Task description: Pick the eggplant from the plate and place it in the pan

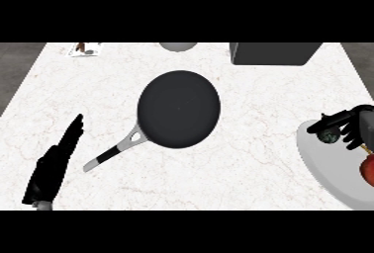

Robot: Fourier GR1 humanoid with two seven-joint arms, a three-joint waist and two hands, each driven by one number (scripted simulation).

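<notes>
1. The round black pan point(179, 108) with its grey-and-black handle lies mid-counter on the white marbled counter top point(263, 148); its bowl holds nothing.
2. The pale grey round plate point(321, 163) sits at the right edge, partly cut off.
3. The right black hand point(349, 126) hovers over the plate, fingers open above and beside a small dark object point(329, 136), seemingly the eggplant; I cannot tell for certain.
4. A red rounded item point(367, 169) lies on the plate.
5. The left black hand point(55, 163) rests at lower left, fingers straight.
6. No writing is readable anywhere.
</notes>
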